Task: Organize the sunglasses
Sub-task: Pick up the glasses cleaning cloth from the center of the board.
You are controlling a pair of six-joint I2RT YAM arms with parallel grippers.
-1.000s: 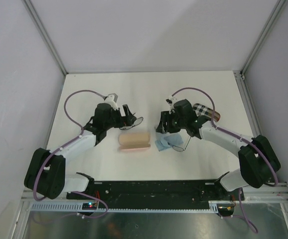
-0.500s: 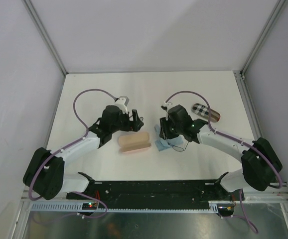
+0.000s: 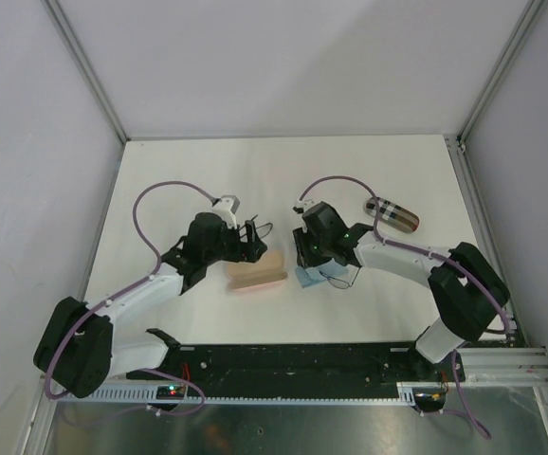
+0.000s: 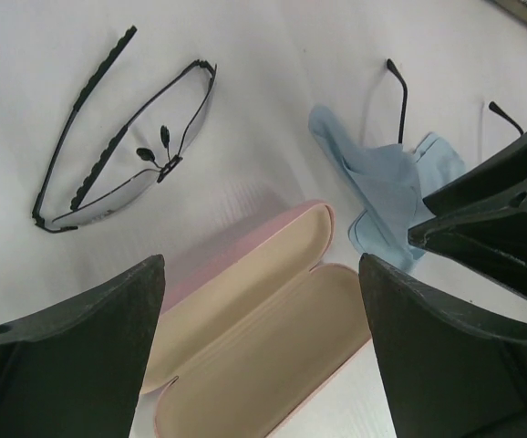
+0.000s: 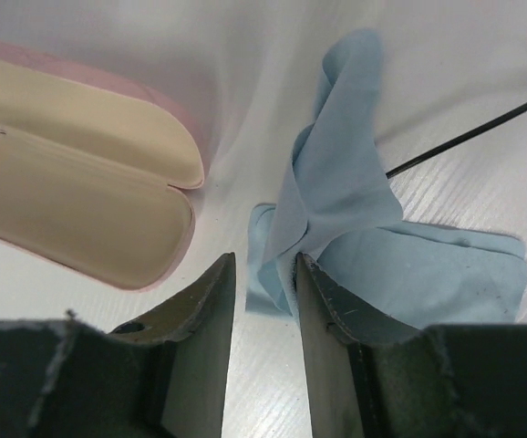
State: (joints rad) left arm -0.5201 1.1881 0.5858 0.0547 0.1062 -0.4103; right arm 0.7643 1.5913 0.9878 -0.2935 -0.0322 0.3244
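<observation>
One pair of sunglasses [image 4: 122,151], thin and black with narrow lenses, lies open on the white table beyond the pink case [image 4: 263,338], whose cream inside is open. My left gripper [image 4: 262,265] hangs open and wide above that case with nothing in it. The other sunglasses [image 3: 342,278] lie partly under the light blue cloth [image 5: 346,182]; a temple arm [image 5: 473,132] sticks out from it. My right gripper [image 5: 265,260] sits low at the cloth's left edge. Its jaws are narrow but apart, and a raised fold touches only the right finger [image 5: 323,301].
A black-and-white checkered case [image 3: 392,213] lies at the right, behind the right arm. The two grippers [image 3: 253,237] [image 3: 301,254] stand close together, with the pink case [image 3: 255,270] and the cloth [image 3: 310,277] side by side below them. White walls enclose the table.
My left gripper has swung right and nearer, from the black sunglasses to above the pink case. My right gripper has come down at the cloth's edge and narrowed its jaws.
</observation>
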